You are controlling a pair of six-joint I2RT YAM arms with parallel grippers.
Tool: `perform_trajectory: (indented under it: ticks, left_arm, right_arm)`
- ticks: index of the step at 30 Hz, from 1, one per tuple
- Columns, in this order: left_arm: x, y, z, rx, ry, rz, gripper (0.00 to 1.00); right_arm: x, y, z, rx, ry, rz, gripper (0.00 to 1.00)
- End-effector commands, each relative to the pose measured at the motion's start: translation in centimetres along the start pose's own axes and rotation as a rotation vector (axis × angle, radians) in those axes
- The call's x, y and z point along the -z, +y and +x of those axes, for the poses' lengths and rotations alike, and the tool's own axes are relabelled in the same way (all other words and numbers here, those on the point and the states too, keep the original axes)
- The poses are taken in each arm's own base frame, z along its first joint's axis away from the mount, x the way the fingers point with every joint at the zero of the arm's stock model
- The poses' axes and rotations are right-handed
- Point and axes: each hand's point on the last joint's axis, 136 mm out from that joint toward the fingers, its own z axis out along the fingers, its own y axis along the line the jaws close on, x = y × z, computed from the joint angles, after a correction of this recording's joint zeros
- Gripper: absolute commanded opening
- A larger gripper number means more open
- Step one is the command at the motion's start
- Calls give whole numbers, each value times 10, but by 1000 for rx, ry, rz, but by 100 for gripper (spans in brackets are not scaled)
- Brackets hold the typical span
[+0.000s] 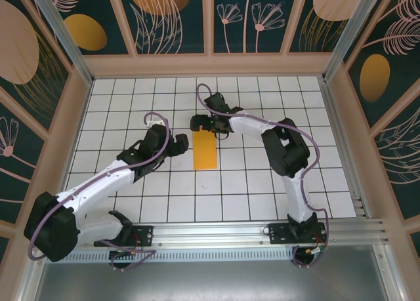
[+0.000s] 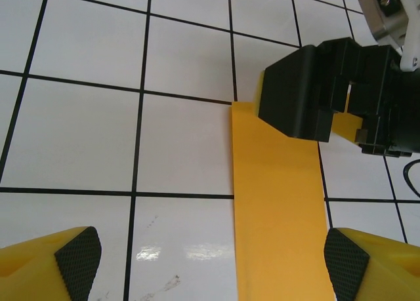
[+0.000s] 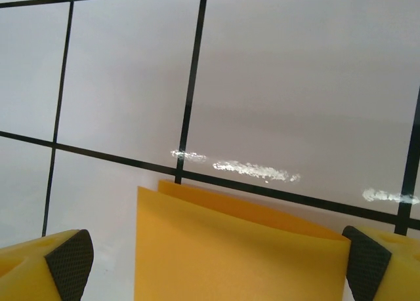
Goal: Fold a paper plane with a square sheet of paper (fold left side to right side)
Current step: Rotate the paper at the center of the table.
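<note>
The folded sheet of paper (image 1: 205, 150) lies as a narrow strip near the middle of the surface (image 1: 275, 98), its long axis running from the near edge toward the far edge. The right gripper (image 1: 203, 127) stands over the strip's far end. Its jaws are spread wide with that end between the pads (image 3: 366, 261), pinching nothing, and the top layer gapes slightly there. The left gripper (image 1: 180, 145) hovers high above the surface near the left long edge, jaws likewise spread and empty, its arm reaching in from the near left corner. The right arm looks better placed to press.
</note>
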Motion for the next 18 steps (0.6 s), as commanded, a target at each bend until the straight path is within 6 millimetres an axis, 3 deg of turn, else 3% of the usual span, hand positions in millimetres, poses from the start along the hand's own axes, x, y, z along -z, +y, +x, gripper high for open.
perform_trajectory:
  ticks: [1, 5, 9, 13, 18]
  left_arm:
    - [0, 2, 0, 21, -13, -1, 91]
    - [-6, 1, 11, 28, 22, 17, 92]
    - [-20, -3, 29, 59, 99, 77, 97]
    - [-33, -3, 43, 108, 169, 140, 96]
    - [-39, -5, 49, 170, 204, 237, 93]
  right_arm:
    - [8, -1, -13, 37, -31, 6, 99]
    - [28, -17, -21, 25, -52, 37, 99]
    - [43, -7, -20, 21, -45, -89, 95]
    - [44, 12, -6, -9, 7, -268, 91]
    - [30, 16, 5, -23, 48, -312, 89]
